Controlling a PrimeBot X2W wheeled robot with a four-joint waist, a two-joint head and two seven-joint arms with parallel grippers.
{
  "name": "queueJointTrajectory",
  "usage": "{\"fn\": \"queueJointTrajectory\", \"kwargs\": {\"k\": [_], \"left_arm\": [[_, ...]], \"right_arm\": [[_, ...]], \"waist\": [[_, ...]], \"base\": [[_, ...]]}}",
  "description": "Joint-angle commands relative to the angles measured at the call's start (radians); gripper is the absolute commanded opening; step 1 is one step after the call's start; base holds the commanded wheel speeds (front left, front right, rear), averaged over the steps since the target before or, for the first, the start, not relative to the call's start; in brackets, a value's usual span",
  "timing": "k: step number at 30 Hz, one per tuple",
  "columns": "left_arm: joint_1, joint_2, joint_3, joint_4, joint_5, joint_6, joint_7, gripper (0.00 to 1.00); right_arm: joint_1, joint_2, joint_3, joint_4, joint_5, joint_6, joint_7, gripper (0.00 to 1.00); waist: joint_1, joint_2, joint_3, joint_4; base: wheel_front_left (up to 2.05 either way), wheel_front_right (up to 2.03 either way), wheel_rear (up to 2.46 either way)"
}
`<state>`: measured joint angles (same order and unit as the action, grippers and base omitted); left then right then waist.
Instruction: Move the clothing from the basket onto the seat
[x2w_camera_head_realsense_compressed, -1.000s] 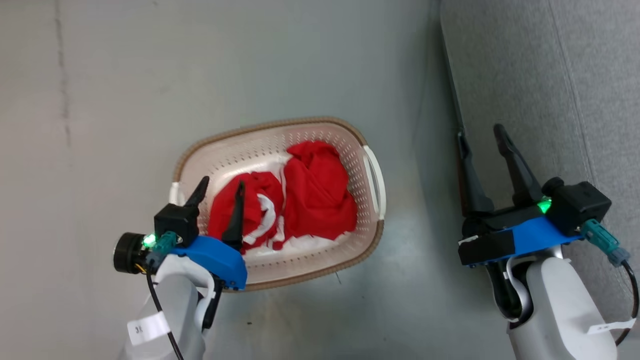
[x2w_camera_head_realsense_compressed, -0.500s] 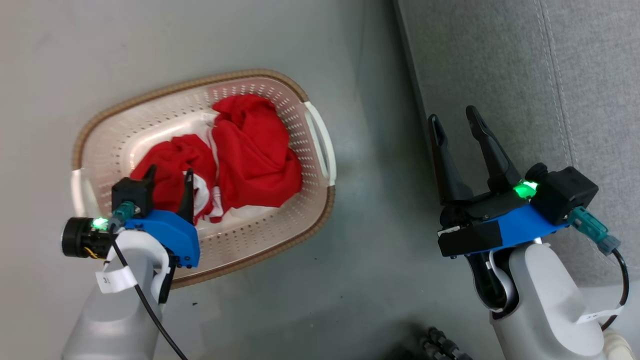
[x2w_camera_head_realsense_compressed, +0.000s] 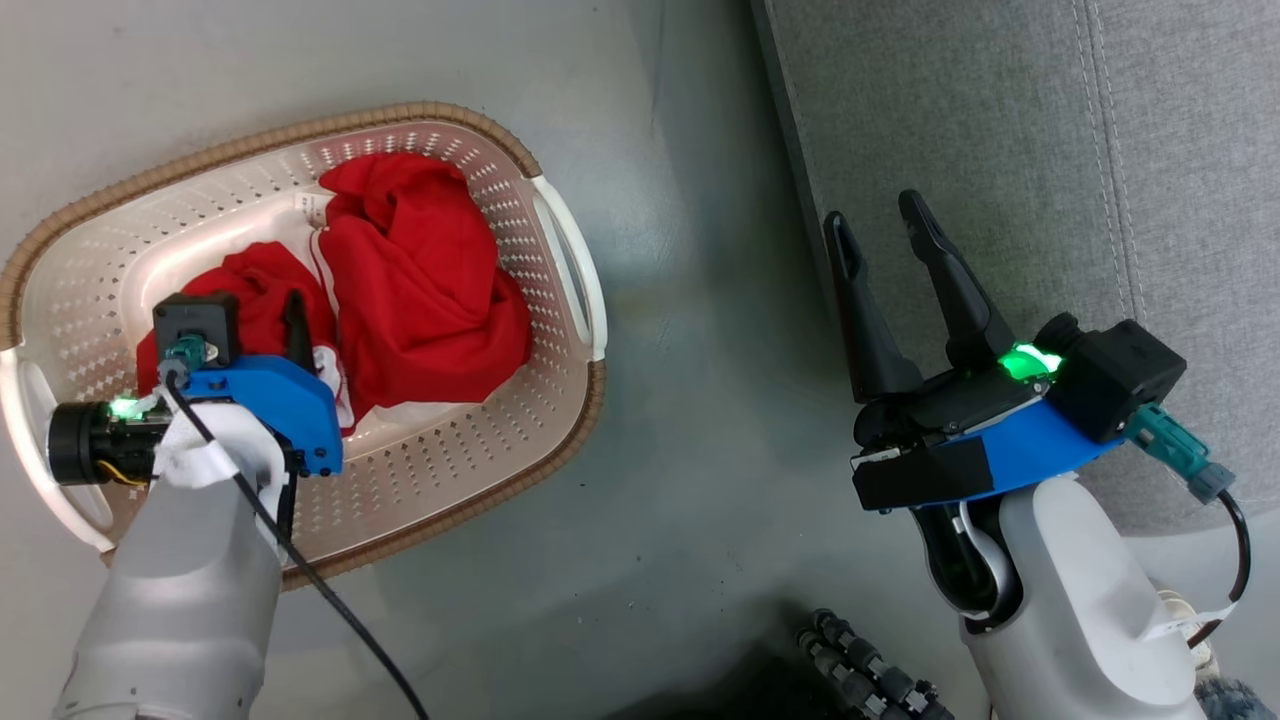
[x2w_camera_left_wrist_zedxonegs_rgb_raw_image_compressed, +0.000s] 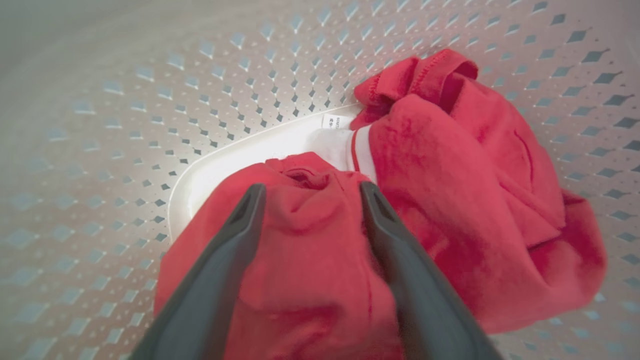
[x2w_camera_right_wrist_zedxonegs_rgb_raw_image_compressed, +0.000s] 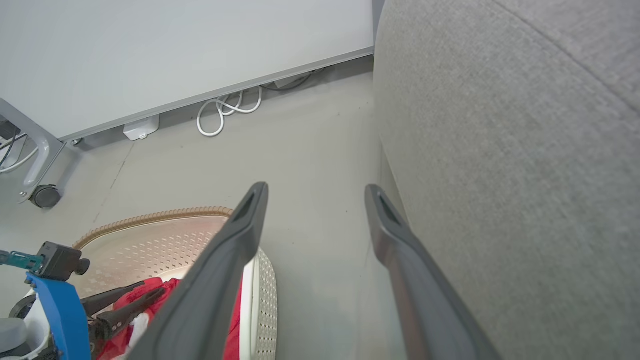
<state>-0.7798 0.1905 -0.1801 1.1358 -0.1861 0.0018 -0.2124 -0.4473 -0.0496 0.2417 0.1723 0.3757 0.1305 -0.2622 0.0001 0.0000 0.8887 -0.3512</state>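
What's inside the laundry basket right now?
Two crumpled red garments lie in the basket, the open left claw straddling the smaller one. White cloth with a label shows beneath them.

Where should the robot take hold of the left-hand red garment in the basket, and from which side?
Grip the raised hump of the garment from straight above: it lies crumpled low in the basket, walls all round, and the left end effector has open fingers astride that hump.

Basket (x2w_camera_head_realsense_compressed: 452, 468) holding red clothing (x2w_camera_head_realsense_compressed: 420, 290), left tool (x2w_camera_head_realsense_compressed: 250, 312) inside it, right tool (x2w_camera_head_realsense_compressed: 872, 212) spread beside seat (x2w_camera_head_realsense_compressed: 1000, 120)
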Motion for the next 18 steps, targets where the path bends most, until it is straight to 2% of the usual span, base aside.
{"fn": "queueJointTrajectory", "kwargs": {"k": [1, 7, 10, 11, 12, 13, 18], "left_arm": [[-0.022, 0.008, -0.003, 0.011, 0.002, 0.016, 0.007, 1.00], [-0.041, -0.003, -0.010, 0.076, -0.001, 0.061, 0.078, 1.00], [-0.046, -0.009, -0.016, 0.095, -0.003, 0.061, 0.109, 1.00], [-0.047, -0.010, -0.020, 0.099, -0.002, 0.059, 0.116, 0.80], [-0.049, -0.011, -0.023, 0.102, -0.001, 0.054, 0.122, 0.17], [-0.051, -0.011, -0.026, 0.104, -0.001, 0.051, 0.125, 0.00], [-0.055, -0.016, -0.037, 0.112, -0.005, 0.038, 0.137, 0.00]], "right_arm": [[-0.009, -0.002, 0.001, -0.003, 0.008, 0.000, -0.004, 1.00], [-0.013, -0.002, 0.006, 0.002, 0.014, 0.000, -0.004, 1.00], [-0.014, -0.002, 0.009, 0.003, 0.016, 0.000, -0.004, 1.00], [-0.014, -0.002, 0.009, 0.003, 0.017, 0.000, -0.004, 1.00], [-0.015, -0.002, 0.010, 0.004, 0.017, 0.000, -0.004, 1.00], [-0.016, -0.002, 0.009, 0.005, 0.018, 0.000, -0.004, 1.00], [-0.017, -0.002, 0.005, 0.006, 0.016, 0.000, -0.004, 1.00]], "waist": [[-0.0001, 0.0000, 0.002, -0.001], [-0.0001, 0.0000, 0.003, -0.002], [-0.0001, 0.0000, 0.001, -0.002], [-0.0001, 0.0000, 0.001, -0.001], [-0.0001, 0.0000, 0.001, -0.001], [-0.0001, 0.0000, 0.000, 0.000], [-0.0001, 0.0000, -0.003, 0.003]], "base": [[0.00, 0.00, 0.00], [0.00, 0.00, 0.00], [0.00, 0.00, 0.00], [0.00, 0.00, 0.00], [0.00, 0.00, 0.00], [0.00, 0.00, 0.00], [0.00, 0.00, 0.00]]}}
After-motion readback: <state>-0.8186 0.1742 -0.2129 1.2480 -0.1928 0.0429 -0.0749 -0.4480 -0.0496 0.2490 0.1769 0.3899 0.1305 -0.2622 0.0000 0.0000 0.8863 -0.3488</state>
